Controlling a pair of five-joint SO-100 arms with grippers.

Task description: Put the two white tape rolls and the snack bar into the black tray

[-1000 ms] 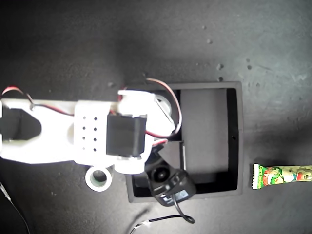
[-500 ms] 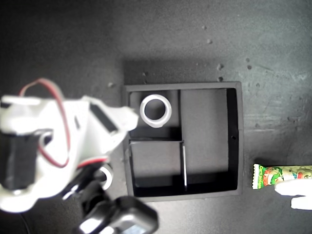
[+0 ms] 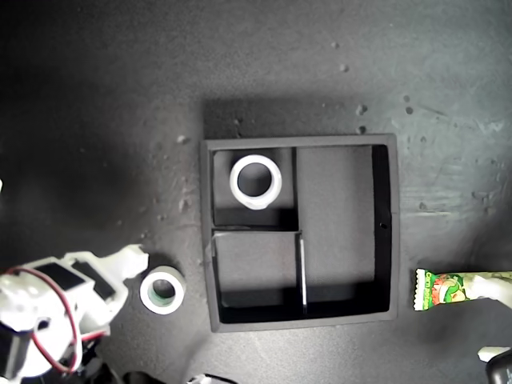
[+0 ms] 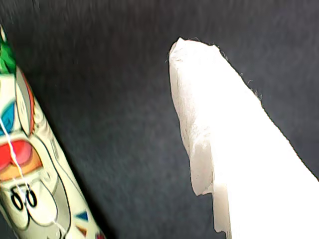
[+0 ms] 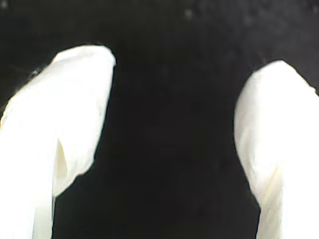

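Now the snack bar (image 3: pixel 462 289) lies on the dark tabletop (image 3: pixel 112 96) off the exterior view's right side of the black tray (image 3: pixel 384 226), well outside its wall, with its long axis running left to right in that view and its crimped end pointing at the tray. My first gripper (image 3: pixel 491 320) is the nearer one: white fingers (image 3: pixel 494 282) show at the exterior view's right edge, one touching or just over the packet's far end, another a little below it. In the first wrist view the printed packet (image 4: pixel 30 164) runs alongside one white finger (image 4: pixel 224 144) with bare table between them, so nothing is pinched yet; only one finger shows there, and I judge the jaws spread but cannot be sure how wide.

My second gripper (image 5: pixel 172 134) sits at the exterior view's lower left corner, fingers parted over bare dark surface and holding nothing. Just beside that arm (image 3: pixel 56 304) rests the thicker tape roll with the greenish core (image 3: pixel 162 291), on the table near the tray's left wall, still outside it. The plain white tape roll (image 3: pixel 256 182) already lies flat in one small square compartment.

The long compartment beside the bar looks empty and suits its length once turned; the tray's right wall stands in the way.
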